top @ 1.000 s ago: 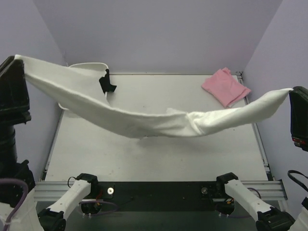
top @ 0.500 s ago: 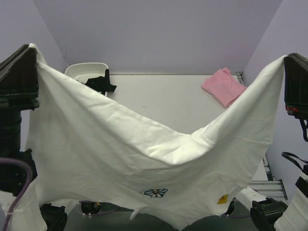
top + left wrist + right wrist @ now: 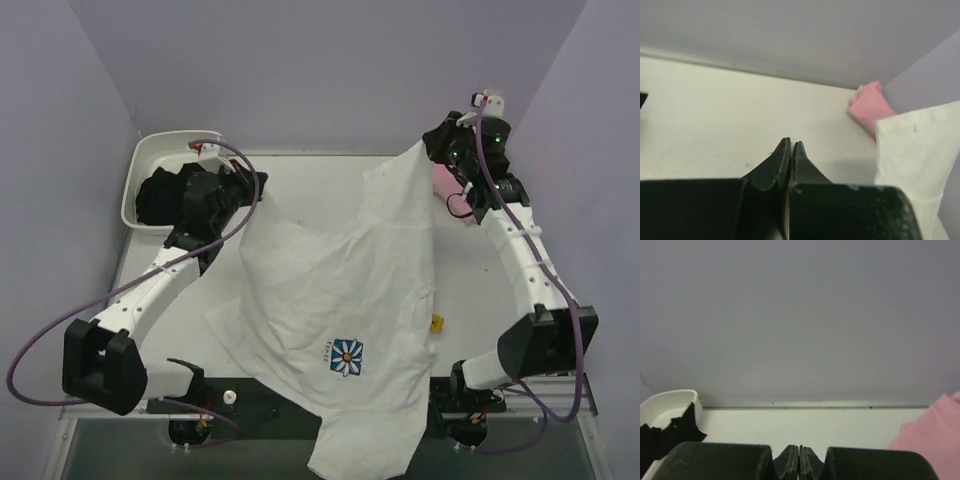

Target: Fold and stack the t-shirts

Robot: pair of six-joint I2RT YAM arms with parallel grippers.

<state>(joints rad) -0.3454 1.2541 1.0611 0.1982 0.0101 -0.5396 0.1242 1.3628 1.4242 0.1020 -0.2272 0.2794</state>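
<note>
White daisy-print t-shirt [image 3: 330,290] swings through the air over the table [image 3: 310,185], hem out past the near edge. Its 2 far corners are pinched in the clenched left gripper [image 3: 250,192] and right gripper [image 3: 430,148], while the pink t-shirt [image 3: 867,105] lies just beside the right one.

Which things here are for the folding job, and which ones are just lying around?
For the job:
- white daisy t-shirt, held up over the table
- pink t-shirt, at the far corner

Just lying about:
- white tub
- black thing sitting in the tub
</note>
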